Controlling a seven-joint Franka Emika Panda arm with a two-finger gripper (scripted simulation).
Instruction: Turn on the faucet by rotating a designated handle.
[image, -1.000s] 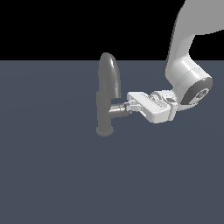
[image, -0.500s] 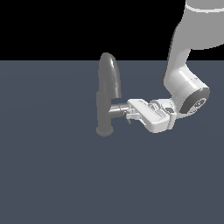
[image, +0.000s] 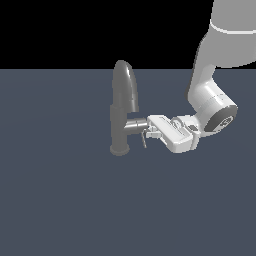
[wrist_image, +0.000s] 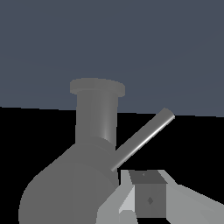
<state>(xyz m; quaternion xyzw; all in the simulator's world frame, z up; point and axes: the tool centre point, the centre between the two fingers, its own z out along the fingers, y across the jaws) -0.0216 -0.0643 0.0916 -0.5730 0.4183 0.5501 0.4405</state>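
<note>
One grey brushed-metal faucet (image: 123, 107) stands upright on the dark blue-grey floor (image: 60, 200); it has a rounded arched spout at the top, a straight round body, and a flared round base resting on the floor; soft highlights run down its side. A short stub of the same metal, the handle (image: 136, 125), sticks out sideways from the body partway up, pointing toward the jaws; a thin lever pin (image: 143, 139) hangs from its outer end, slanting down below the jaws.

The white arm (image: 212, 95) comes down from the upper part of the exterior view's right and bends toward the faucet; its gripper (image: 150, 127) lies roughly level, with its tip right at the outer end of the handle and seemingly touching it; the faucet body is just beyond the jaws, the spout above and beyond them.

In the wrist view the faucet (wrist_image: 87, 153) fills the near field, seen inverted, its round base farthest from the camera; the pin (wrist_image: 142, 138) shows as a slim bright rod slanting away just ahead of a grey finger pad (wrist_image: 148, 199); whether the jaws are parted or clamped on anything cannot be told from either view.
</note>
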